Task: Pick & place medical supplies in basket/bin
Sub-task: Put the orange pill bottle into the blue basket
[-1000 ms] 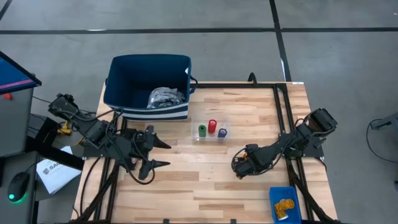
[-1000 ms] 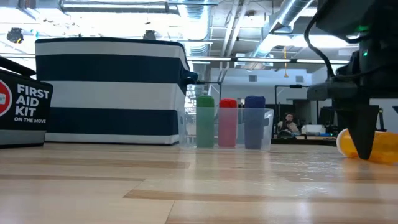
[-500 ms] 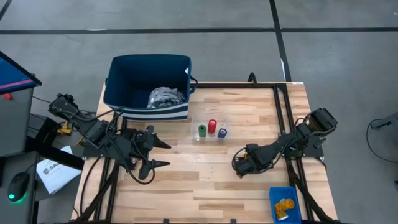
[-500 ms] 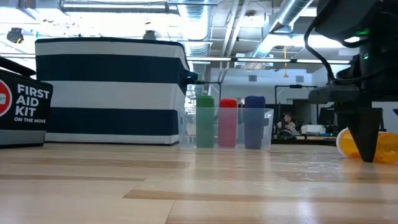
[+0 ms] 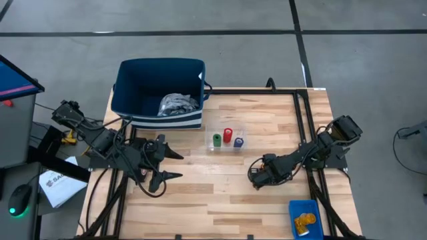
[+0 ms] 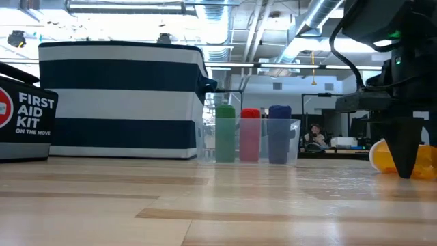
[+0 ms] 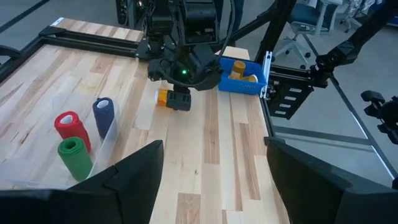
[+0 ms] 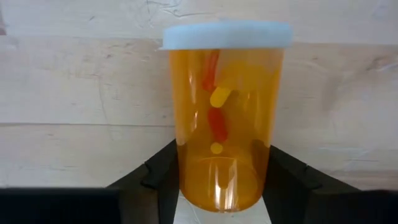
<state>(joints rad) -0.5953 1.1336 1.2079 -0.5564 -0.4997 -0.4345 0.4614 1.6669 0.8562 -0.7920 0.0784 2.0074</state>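
An orange pill bottle [image 8: 224, 124] with a white cap lies on its side on the wooden table, right of the middle. My right gripper [image 5: 257, 179] points down over it and is shut on it. My left gripper [image 5: 179, 166] hangs open above the table's left part, holding nothing. The navy striped basket [image 5: 123, 87] stands at the far left with the grey-blue cloth bundle [image 5: 177, 103] inside. Green [image 5: 217, 140], red [image 5: 227, 135] and blue [image 5: 239, 142] cylinders stand upright in a clear tray. The small blue bin [image 5: 293, 210] at the near right holds two other orange bottles [image 5: 307, 220]. My right gripper pinches the bottle's orange body [image 8: 186, 180] between its two fingers [image 8: 163, 180], at the end away from the white cap. The fingers come from above, pointing down, and lie across the bottle. The bottle rests on its side on the table [image 6: 379, 156].
A black first aid kit [image 6: 24, 116] stands at the left, beside the basket. The clear tray [image 7: 109, 134] sits between the two arms. Bare wood lies in front of the tray and toward the near edge. Black frame rails [image 5: 303, 127] run along the table's right side.
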